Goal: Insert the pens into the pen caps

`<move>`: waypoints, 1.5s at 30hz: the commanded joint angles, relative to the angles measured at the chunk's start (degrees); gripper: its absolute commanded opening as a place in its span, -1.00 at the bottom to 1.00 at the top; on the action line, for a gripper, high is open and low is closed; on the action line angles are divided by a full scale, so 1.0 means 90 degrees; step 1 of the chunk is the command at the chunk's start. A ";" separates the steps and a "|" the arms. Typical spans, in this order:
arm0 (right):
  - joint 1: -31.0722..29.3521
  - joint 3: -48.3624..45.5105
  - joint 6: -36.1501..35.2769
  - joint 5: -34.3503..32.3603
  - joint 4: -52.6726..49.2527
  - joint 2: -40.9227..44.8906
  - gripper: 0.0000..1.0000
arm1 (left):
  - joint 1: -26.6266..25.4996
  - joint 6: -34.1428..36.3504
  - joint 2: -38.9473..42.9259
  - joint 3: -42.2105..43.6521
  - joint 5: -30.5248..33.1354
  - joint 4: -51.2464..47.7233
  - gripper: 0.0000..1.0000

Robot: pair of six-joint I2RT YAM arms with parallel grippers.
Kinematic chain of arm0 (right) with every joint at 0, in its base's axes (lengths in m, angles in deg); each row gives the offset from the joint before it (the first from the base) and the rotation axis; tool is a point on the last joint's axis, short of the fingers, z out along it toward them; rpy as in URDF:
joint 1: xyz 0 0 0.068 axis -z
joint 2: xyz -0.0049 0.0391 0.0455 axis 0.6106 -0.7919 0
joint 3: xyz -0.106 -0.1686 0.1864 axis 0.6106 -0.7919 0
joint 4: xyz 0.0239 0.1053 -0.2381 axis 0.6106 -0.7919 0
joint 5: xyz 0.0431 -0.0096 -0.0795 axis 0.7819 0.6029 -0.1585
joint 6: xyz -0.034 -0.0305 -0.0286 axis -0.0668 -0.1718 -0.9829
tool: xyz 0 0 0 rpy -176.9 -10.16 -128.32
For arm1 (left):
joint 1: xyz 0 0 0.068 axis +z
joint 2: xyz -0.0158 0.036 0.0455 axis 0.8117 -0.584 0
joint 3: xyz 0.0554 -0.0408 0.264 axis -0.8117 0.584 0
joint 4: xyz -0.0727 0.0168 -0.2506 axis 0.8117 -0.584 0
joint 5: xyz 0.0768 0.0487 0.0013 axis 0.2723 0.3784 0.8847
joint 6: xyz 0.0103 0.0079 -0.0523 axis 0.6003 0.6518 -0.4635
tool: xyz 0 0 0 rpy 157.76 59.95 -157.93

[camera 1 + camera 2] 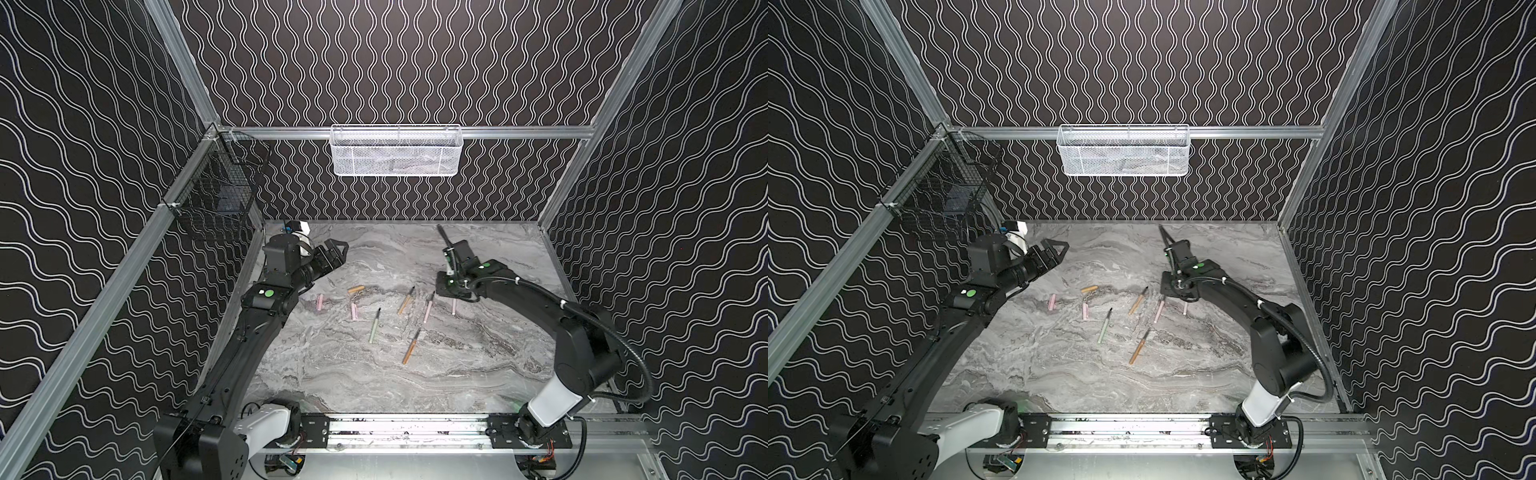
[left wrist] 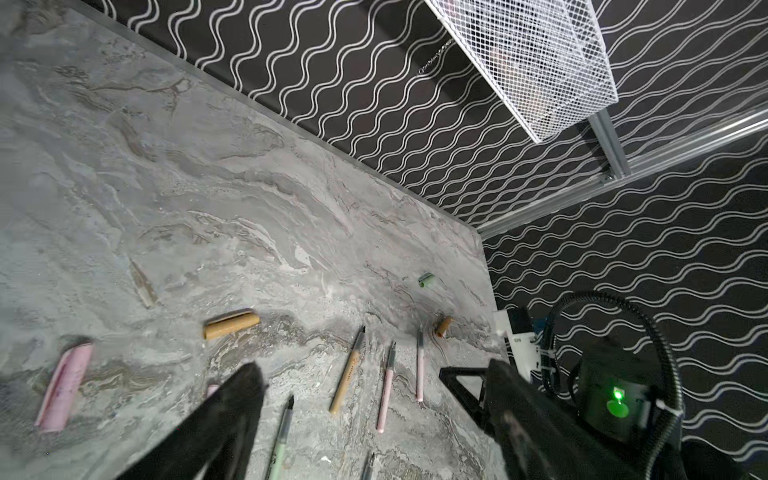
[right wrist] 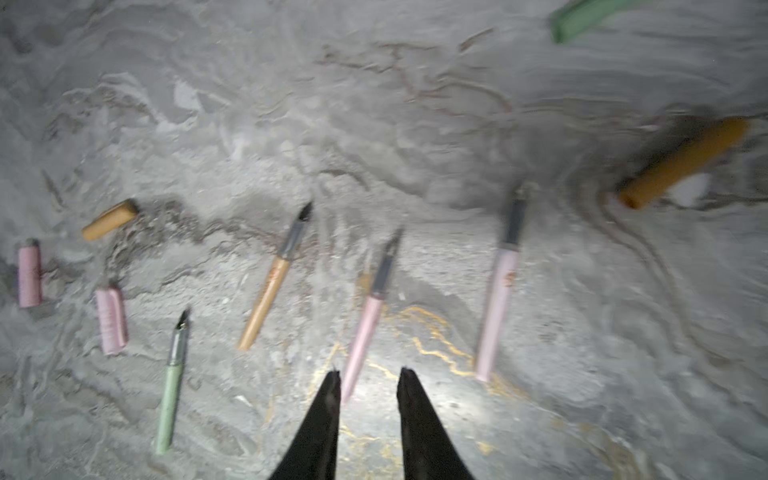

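Five pens lie on the marble table: two tan-orange pens, a green pen and two pink pens. An orange cap and two pink caps lie to their left. The left wrist view adds a green cap and another orange cap. My left gripper hangs open and empty at the back left. My right gripper hovers with a narrow gap; a pink pen's rear end shows between its fingertips, ungripped.
A white mesh basket hangs on the back rail. A black wire basket hangs at the left wall. Patterned walls close the table on three sides. My right arm covers the table's right back part in both top views.
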 commanded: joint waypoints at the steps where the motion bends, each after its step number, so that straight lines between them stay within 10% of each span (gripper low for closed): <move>1: -0.0426 0.0432 0.0357 0.0002 -0.0052 -0.0409 -0.45 | 0.0047 -0.0094 0.0092 -0.0056 0.0775 -0.0264 0.77; 18: -0.2129 0.3906 0.0403 0.0674 -0.0080 -0.3785 -0.37 | 0.0503 -0.0156 0.0240 -0.0032 0.0959 -0.0339 0.82; 45: -0.2429 0.4739 0.0249 0.0288 -0.0549 -0.4523 -0.44 | 0.0659 -0.0436 0.0124 0.0154 0.0301 0.0091 0.77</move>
